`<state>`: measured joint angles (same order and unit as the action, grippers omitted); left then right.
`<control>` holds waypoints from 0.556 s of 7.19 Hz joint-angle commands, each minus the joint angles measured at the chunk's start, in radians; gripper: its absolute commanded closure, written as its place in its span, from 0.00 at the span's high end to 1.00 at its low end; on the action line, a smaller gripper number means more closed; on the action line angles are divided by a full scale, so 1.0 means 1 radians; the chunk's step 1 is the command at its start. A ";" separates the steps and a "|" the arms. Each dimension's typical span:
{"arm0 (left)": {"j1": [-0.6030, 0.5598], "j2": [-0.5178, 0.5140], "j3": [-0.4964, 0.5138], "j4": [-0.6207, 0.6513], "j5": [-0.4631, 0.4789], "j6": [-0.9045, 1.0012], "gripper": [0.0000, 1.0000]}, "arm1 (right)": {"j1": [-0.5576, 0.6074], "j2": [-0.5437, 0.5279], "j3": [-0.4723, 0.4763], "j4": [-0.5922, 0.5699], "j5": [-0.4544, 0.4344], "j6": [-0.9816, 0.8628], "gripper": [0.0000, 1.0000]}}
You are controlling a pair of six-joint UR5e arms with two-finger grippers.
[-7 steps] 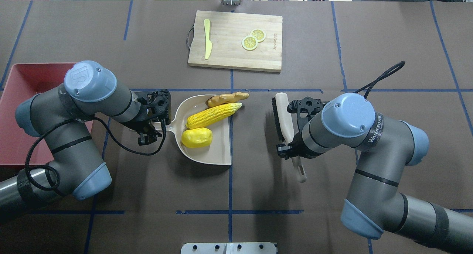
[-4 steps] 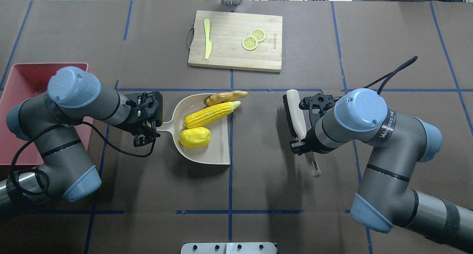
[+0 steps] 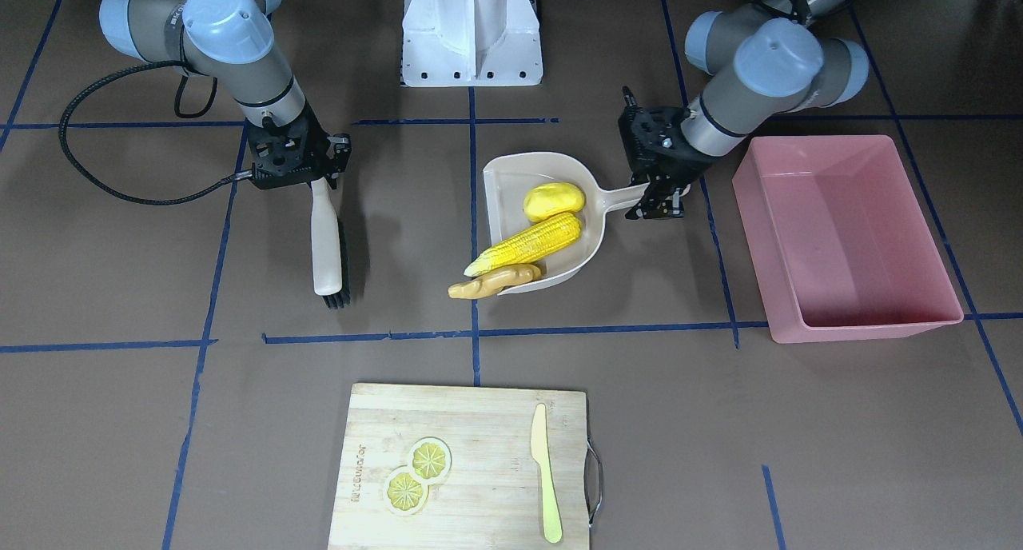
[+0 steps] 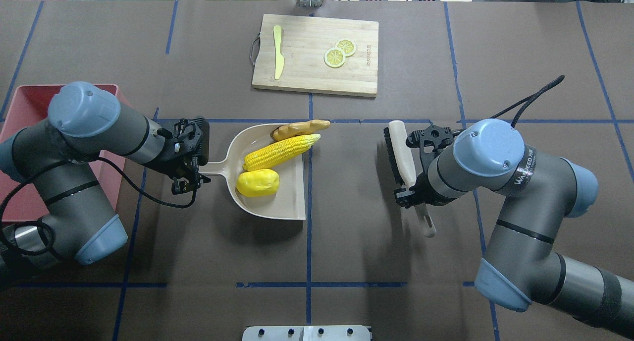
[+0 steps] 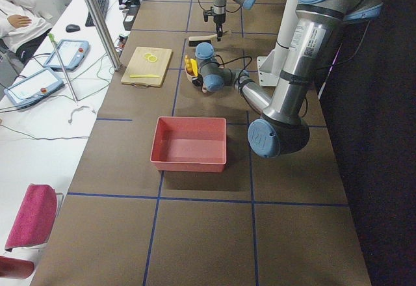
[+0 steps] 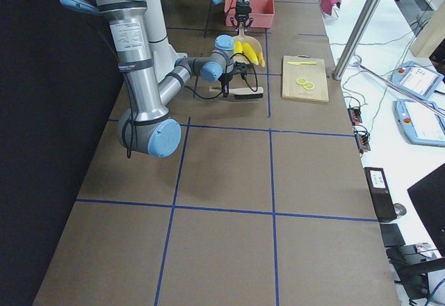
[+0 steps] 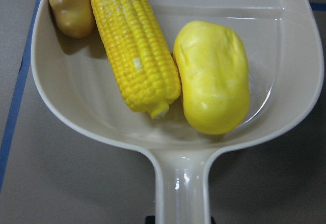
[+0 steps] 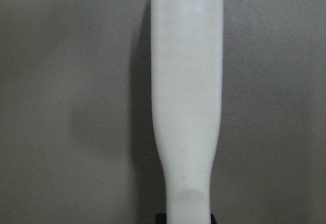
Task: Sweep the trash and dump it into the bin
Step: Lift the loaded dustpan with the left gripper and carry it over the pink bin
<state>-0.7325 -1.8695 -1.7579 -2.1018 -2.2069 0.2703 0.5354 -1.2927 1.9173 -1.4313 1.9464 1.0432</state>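
Observation:
The beige dustpan (image 4: 277,202) holds the trash: a corn cob (image 4: 281,151), a yellow potato lump (image 4: 257,182) and a tan ginger root (image 4: 299,128) that lies half over the pan's open edge. My left gripper (image 4: 198,170) is shut on the dustpan's handle (image 4: 215,168). The left wrist view shows corn (image 7: 135,46), potato (image 7: 214,76) and ginger (image 7: 71,5) in the pan. The pink bin (image 4: 27,105) stands left of it, partly hidden by my left arm, and shows whole in the front view (image 3: 871,322). My right gripper (image 4: 413,182) is shut on a white brush (image 4: 400,147), right of the pan.
A wooden cutting board (image 4: 317,78) at the far middle carries a pale knife (image 4: 278,58) and two lemon slices (image 4: 340,52). The robot's white base (image 3: 471,30) is at the near middle edge. Blue tape lines cross the brown table.
My left arm has drawn the dustpan with the trash leftward, toward the bin. My right arm has carried the brush to the right, away from the pan.

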 commanded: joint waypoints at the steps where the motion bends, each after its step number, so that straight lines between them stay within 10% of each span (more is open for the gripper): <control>1: -0.106 0.065 0.000 -0.096 -0.158 0.004 0.00 | 0.000 -0.005 -0.001 0.003 -0.004 -0.014 0.00; 4: -0.267 0.111 0.044 -0.207 -0.345 0.013 0.00 | -0.002 -0.005 -0.004 0.002 -0.014 -0.015 0.00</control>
<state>-0.9343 -1.7708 -1.7360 -2.2678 -2.4763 0.2804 0.5342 -1.2979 1.9142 -1.4286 1.9353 1.0284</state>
